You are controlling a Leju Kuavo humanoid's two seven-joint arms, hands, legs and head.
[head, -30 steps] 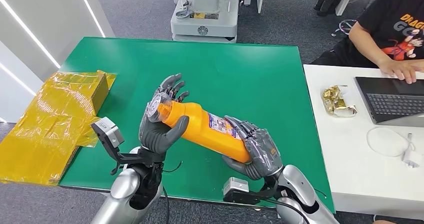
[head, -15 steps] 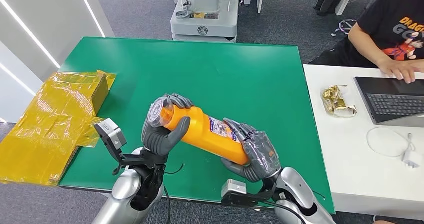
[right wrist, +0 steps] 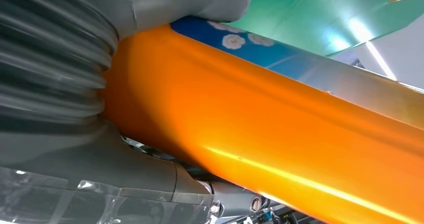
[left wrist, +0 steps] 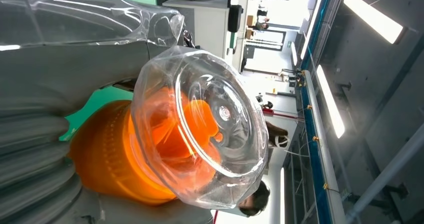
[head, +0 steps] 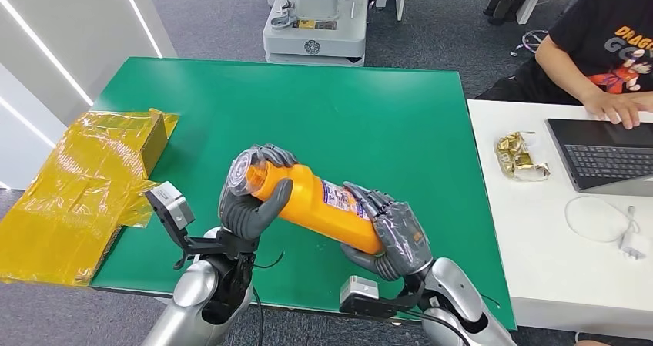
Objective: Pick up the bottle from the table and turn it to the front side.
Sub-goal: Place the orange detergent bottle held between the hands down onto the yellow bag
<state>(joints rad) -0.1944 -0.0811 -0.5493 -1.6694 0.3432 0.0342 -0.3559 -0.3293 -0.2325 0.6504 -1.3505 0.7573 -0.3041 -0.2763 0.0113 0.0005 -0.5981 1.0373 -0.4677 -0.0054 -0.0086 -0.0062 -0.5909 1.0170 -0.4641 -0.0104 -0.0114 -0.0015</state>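
**Operator:** Where was the bottle [head: 316,201], and how was it held?

**Technician:** The bottle lay tilted, clear of the green worktop [head: 370,115], carried between both hands. The left hand [head: 250,196] was clenched round the neck end, its thumb under the shoulder and its fingers [head: 271,155] curled over the clear cap [left wrist: 200,134]. The right hand [head: 389,234] grasped the base end, fingers wrapped over the top and thumb beneath. Neither hand was released.

**Operator:** How was the bottle judged to handle?

**Technician:** The orange body looked like rigid moulded plastic with a glossy skin, as the right wrist view showed by the bright highlight along the wall. It was judged stiff but slippery, so a light grip could let it roll. Its weight could not be told, since the contents were hidden. The cap appeared thin and transparent, probably the weakest part.

**Operator:** Where was it best to take hold for the turn?

**Technician:** On the body, not the cap. The printed label [head: 339,196] faced up and toward the robot's right. Holds at the shoulder and near the base, well apart, were judged to give the most control in rotation. The label film offered somewhat more friction than bare plastic.
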